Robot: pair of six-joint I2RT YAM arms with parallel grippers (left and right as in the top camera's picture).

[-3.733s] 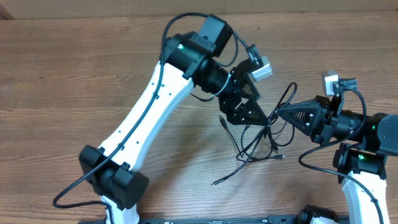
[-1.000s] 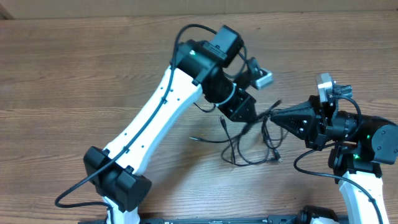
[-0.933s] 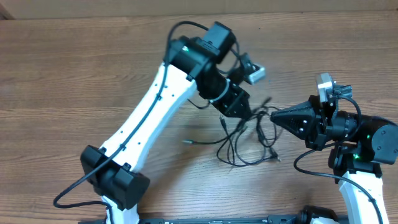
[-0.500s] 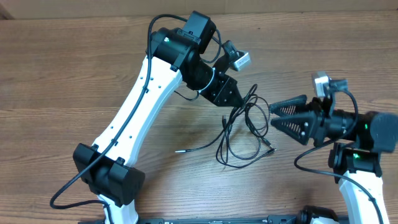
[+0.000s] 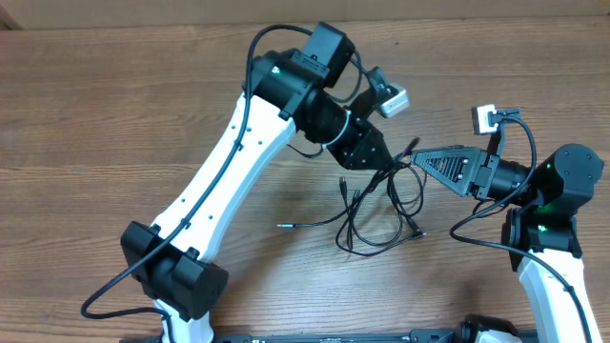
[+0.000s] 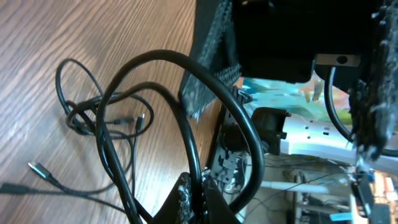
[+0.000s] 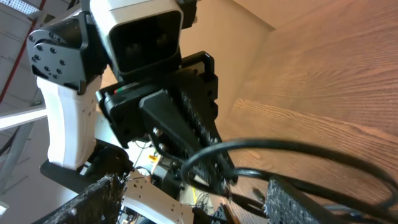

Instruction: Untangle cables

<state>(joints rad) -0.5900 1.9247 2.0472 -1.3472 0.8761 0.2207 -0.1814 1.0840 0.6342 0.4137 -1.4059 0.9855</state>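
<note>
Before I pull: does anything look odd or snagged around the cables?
Nothing looks damaged. The cables are one knot of crossed loops, pinched in the shut left tool; a strand appears to run between the fingers of the open right tool, ungripped.

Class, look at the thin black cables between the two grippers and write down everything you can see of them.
The cables are a few thin, black, flexible cords that look rubber-coated, with small plug ends, some silver-tipped. They are tangled in overlapping loops lying on the wooden table, with one loose end trailing away from the heap. One loop is lifted and pinched in the shut left gripper. A strand runs between the fingers of the open right gripper; whether it touches them cannot be told.
</note>
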